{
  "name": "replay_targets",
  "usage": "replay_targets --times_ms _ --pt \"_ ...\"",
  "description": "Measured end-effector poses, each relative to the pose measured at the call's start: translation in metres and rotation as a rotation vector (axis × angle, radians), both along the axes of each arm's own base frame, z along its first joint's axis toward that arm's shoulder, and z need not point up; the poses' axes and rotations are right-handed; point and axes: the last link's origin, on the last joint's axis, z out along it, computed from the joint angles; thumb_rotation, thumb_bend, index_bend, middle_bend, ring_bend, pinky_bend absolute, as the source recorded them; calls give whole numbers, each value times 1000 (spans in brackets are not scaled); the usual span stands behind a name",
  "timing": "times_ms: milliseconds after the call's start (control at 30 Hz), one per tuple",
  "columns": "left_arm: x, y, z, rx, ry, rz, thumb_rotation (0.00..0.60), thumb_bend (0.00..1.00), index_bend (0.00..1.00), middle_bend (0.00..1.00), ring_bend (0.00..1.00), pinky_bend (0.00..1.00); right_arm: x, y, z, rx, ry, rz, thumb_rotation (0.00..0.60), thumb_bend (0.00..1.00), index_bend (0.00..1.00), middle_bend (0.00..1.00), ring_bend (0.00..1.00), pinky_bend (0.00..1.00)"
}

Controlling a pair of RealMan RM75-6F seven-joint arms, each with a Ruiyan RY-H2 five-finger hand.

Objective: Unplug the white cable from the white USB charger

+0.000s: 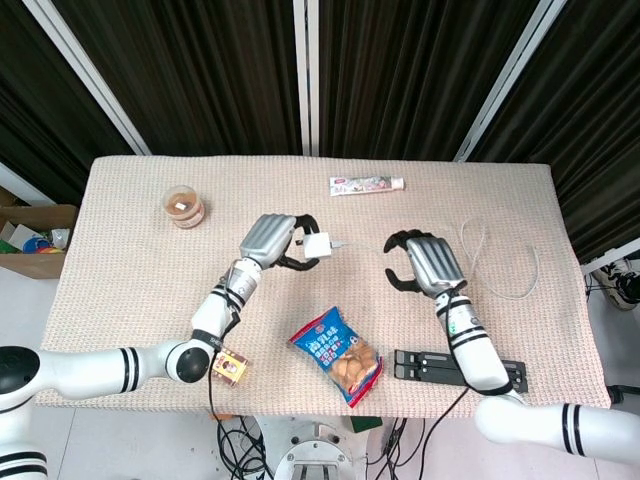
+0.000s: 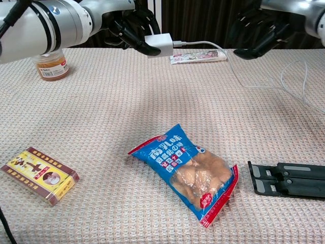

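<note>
Trailing white cable [image 2: 229,61] from raised white USB charger [image 2: 160,44]

Honestly you won't get much readable text here. The blue plastic snack bag [image 2: 187,171] has big white Chinese characters on its front, the flat yellow and red carton [image 2: 39,174] carries large dark Chinese characters, and the white toothpaste tube [image 2: 198,56] has print too small to read.

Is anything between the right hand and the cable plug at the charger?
Nothing visible. The left hand holds the white USB charger above the table; the white cable runs toward the right hand, with only open air between them.
</note>
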Motion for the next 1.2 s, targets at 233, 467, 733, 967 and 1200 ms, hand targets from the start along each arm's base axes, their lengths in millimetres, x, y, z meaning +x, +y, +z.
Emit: replay_targets --times_ms 233,467,733,967,1200 --pt "5 2 0 8 45 -46 521 356 616 533 729 926 45 -9 -15 16 -21 -37 600 329 493 392 272 360" --pt "12 6 -1 -18 53 -78 521 360 616 528 723 923 60 -11 -23 2 -36 -78 600 312 480 392 272 362" --pt "19 13 -4 -43 39 -114 527 361 616 527 715 922 57 -13 -33 0 -46 -131 600 325 477 396 273 362" --pt "21 16 -6 -50 33 -134 529 361 615 527 710 917 57 -17 -39 -8 -48 -145 600 333 477 399 273 363" --pt "20 17 -6 -58 30 -134 527 362 615 526 708 917 58 -20 -39 -12 -72 -152 600 332 477 405 278 360"
